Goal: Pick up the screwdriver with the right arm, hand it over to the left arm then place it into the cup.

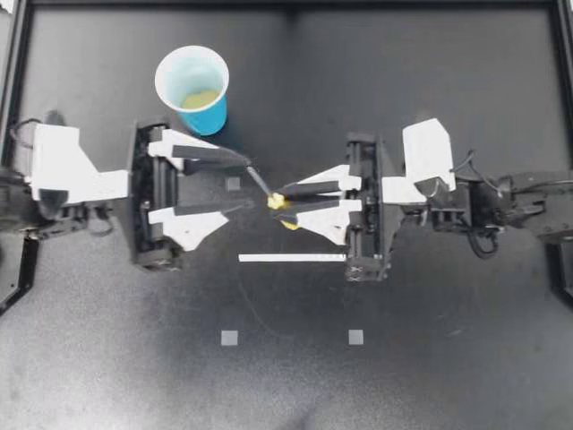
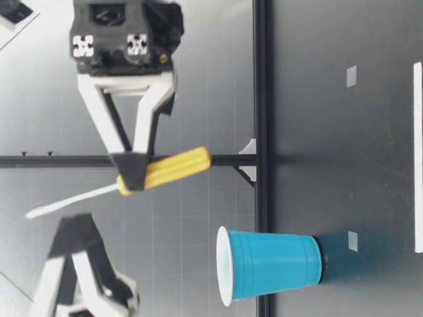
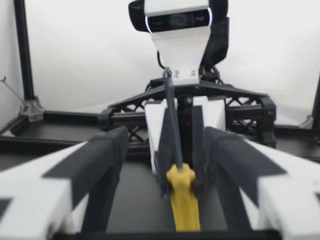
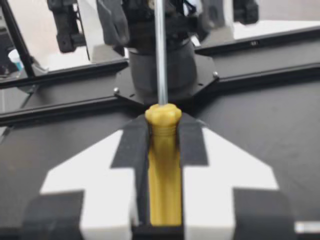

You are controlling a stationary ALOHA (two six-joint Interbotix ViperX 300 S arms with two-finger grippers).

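Note:
My right gripper [image 1: 279, 202] is shut on the yellow handle of the screwdriver [image 1: 275, 201] and holds it above the table's middle. The thin metal shaft [image 1: 257, 179] slants toward my left gripper [image 1: 246, 184], which stands open. The shaft's tip lies close to the left finger nearer the cup; whether they touch I cannot tell. In the left wrist view the screwdriver [image 3: 183, 197] sits between the wide-apart dark fingers [image 3: 102, 157]. The right wrist view shows the handle [image 4: 164, 170] clamped between both pads. The blue cup [image 1: 192, 85] stands upright behind the left gripper, also in the low view [image 2: 271, 264].
A white strip [image 1: 291, 258] lies on the black table in front of the right gripper. Small grey squares [image 1: 230, 338] mark the surface nearer the front. A black frame rail [image 2: 262, 99] runs along the table's far edge, behind the cup.

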